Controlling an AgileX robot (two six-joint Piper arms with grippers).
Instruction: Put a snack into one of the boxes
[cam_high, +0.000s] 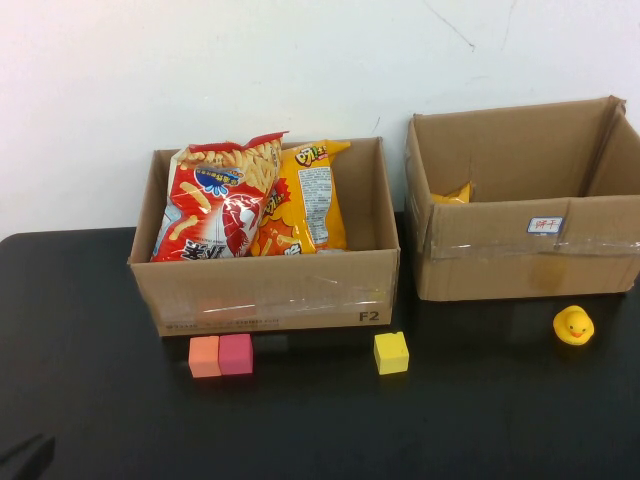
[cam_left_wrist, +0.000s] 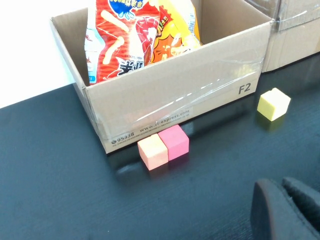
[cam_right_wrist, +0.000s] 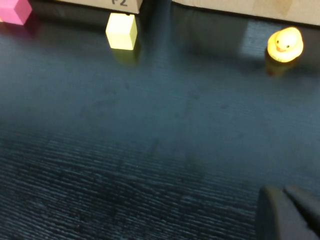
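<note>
Now | boxes 2 | snack bags 3 | left claw together | right claw together

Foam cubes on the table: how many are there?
3. An orange cube and a pink cube touch side by side before the left box; a yellow cube sits alone near that box's right corner. Others may be hidden behind the boxes.

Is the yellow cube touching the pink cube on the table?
No, the yellow cube stands alone, apart from the pink cube, which touches the orange cube.
</note>
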